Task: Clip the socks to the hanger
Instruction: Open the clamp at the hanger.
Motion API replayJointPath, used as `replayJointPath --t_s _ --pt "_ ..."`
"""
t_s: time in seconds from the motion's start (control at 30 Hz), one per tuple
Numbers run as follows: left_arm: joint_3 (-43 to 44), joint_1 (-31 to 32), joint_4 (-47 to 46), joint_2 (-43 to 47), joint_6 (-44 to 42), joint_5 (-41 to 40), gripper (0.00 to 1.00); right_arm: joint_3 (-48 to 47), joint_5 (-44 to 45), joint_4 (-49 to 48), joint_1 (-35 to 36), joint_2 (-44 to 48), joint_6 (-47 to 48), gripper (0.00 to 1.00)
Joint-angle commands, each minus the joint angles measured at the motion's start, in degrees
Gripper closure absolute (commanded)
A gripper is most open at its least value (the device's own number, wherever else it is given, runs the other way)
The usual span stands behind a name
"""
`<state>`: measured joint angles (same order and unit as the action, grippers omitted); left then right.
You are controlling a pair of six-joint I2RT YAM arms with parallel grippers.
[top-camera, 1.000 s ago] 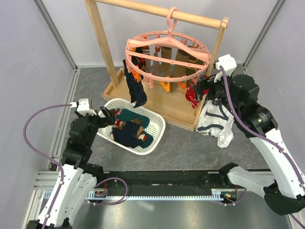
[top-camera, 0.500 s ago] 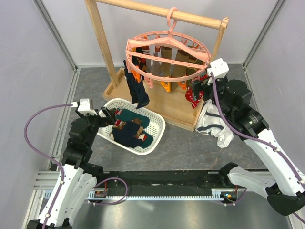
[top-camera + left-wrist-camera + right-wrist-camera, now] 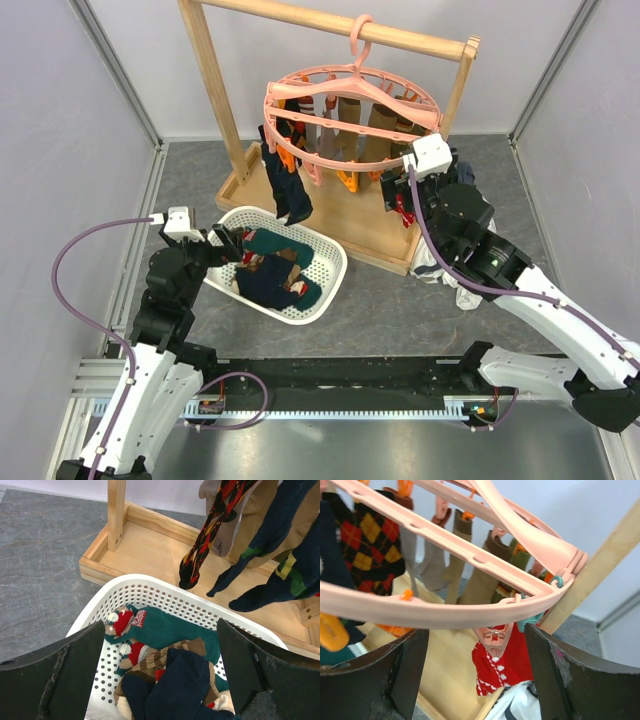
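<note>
Two grippers from above: my left gripper [image 3: 229,245] at the basket [image 3: 335,276], my right gripper [image 3: 397,195] beside the hanger [image 3: 352,118]. Left wrist: jaws wide, empty, loose socks [image 3: 170,631] below between them. Right wrist: jaws wide, empty, red sock [image 3: 506,665] clipped ahead between them.

The hanger [image 3: 352,70] hangs from the rack [image 3: 212,80]. Before the rack's base sits the basket [image 3: 336,270] holding socks [image 3: 270,282], with garments [image 3: 462,290] to its right.
</note>
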<state>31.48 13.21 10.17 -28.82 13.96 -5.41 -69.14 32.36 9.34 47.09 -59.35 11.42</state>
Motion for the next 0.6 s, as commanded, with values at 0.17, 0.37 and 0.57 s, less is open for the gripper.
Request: replayJointPath --t_s 0.17,0.37,0.57 --pt "0.0 -0.2 -1.6 1.1 -2.0 0.0 0.0 -1.5 8.8 -3.4 1.0 -3.1 0.7 0.23" --pt "-0.1 -0.2 -1.3 1.5 -1.8 0.1 0.0 -3.0 9.0 -2.0 1.2 -4.0 -0.7 0.33" --pt "-0.1 -0.2 -1.3 1.4 -1.8 0.3 0.0 -6.0 10.5 0.5 1.2 -5.4 -1.8 0.39"
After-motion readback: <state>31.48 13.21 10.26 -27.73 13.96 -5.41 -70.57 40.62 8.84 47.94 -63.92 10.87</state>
